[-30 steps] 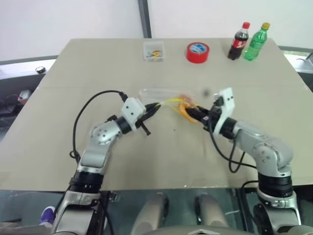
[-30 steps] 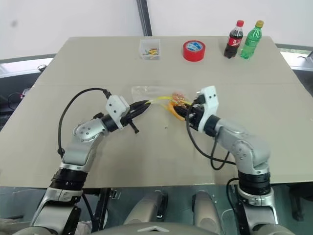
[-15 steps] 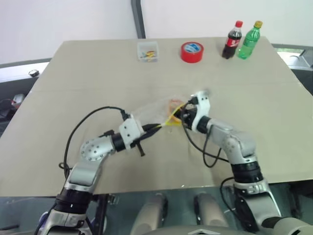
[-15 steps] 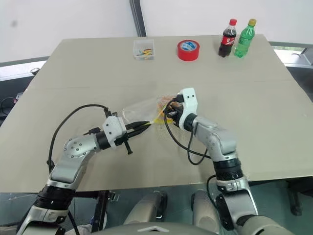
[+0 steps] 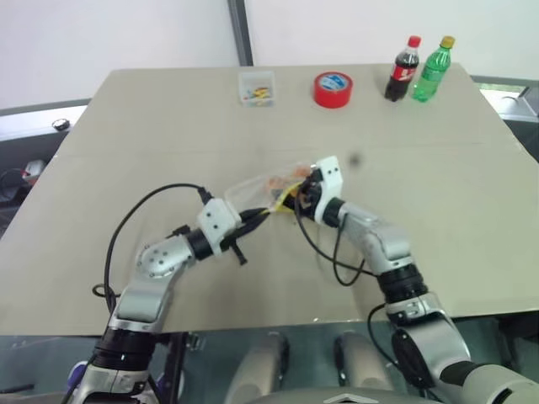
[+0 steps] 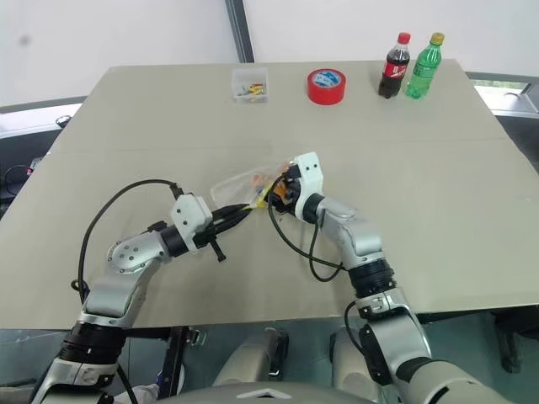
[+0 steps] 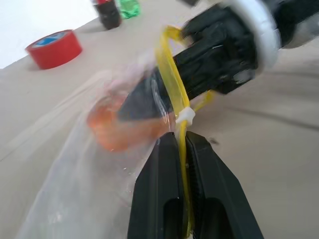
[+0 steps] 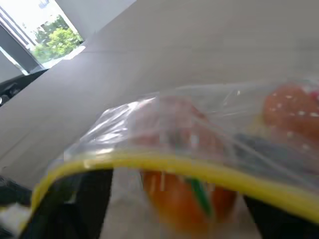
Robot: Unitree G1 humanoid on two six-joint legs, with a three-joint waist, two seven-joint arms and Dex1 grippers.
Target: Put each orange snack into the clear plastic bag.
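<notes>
**Claws at the bag mouth**

Left claw (image 7: 180,149) is clamped on the yellow rim of the bag (image 5: 257,189), holding it up off the table (image 5: 168,126). Right claw (image 5: 296,195) is pushed into the mouth; I cannot tell how wide it stands. Two snacks (image 8: 187,164) show through the plastic. Best keep the rim taut and back out straight. Tape (image 5: 337,88), bottles (image 5: 402,69) and box (image 5: 257,87) stand well apart; plenty of room.
</notes>
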